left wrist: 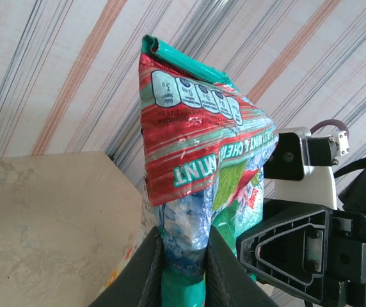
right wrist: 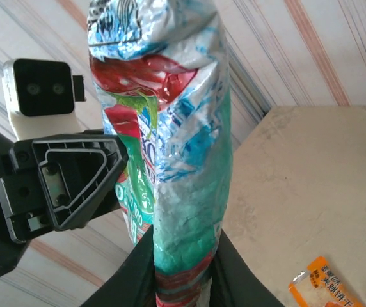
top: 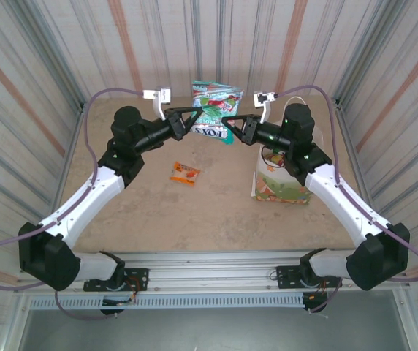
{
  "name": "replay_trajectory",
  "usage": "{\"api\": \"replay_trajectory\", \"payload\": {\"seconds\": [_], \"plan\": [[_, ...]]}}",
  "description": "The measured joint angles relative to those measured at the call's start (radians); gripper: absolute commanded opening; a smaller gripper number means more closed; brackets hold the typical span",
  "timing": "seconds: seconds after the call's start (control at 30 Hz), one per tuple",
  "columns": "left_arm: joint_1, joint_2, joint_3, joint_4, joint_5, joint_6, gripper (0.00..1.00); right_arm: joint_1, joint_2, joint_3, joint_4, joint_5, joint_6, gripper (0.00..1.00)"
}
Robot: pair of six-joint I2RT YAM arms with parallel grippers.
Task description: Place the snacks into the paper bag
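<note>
Upper centre of the top view, the teal packet (top: 213, 110) hangs above the desk (top: 209, 216), left pincer (top: 192, 119) and right pincer (top: 231, 126) both clamped on it. The paper bag (top: 280, 190) stands right of centre, an orange packet (top: 185, 172) lies mid-frame

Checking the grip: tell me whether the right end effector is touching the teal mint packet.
Touching. The right wrist view shows the right end effector with both fingers pressed against the teal mint packet.
</note>
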Motion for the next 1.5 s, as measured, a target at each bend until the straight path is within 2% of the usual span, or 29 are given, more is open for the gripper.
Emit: {"api": "replay_trajectory", "payload": {"seconds": [0.07, 0.17, 0.33, 0.5, 0.7, 0.87, 1.03, 1.2, 1.5], "plan": [[0.000, 0.000, 0.000, -0.013, -0.013, 0.004, 0.43, 0.002, 0.000, 0.000, -0.006, 0.005, -0.014, 0.02], [0.000, -0.003, 0.000, -0.034, -0.026, 0.007, 0.56, 0.000, -0.006, 0.000, -0.032, 0.015, -0.040, 0.01], [0.000, -0.032, 0.000, -0.124, -0.061, 0.039, 0.69, -0.057, -0.030, 0.019, -0.145, 0.011, -0.124, 0.01], [0.000, -0.044, 0.005, -0.238, -0.091, 0.103, 0.72, -0.194, -0.082, 0.115, -0.341, 0.002, -0.279, 0.00], [0.000, -0.049, -0.042, -0.339, -0.140, 0.206, 0.72, -0.450, -0.198, 0.198, -0.546, -0.040, -0.481, 0.00], [0.000, -0.048, -0.056, -0.416, -0.155, 0.272, 0.72, -0.586, -0.224, 0.277, -0.735, -0.058, -0.619, 0.00], [0.000, -0.034, -0.056, -0.442, -0.157, 0.297, 0.71, -0.608, -0.216, 0.317, -0.941, -0.042, -0.678, 0.01], [0.000, 0.006, -0.056, -0.462, -0.154, 0.301, 0.71, -0.608, -0.209, 0.317, -1.095, -0.029, -0.621, 0.00], [0.000, 0.029, -0.055, -0.488, -0.139, 0.301, 0.71, -0.595, -0.205, 0.261, -1.154, 0.072, -0.476, 0.00]]}}
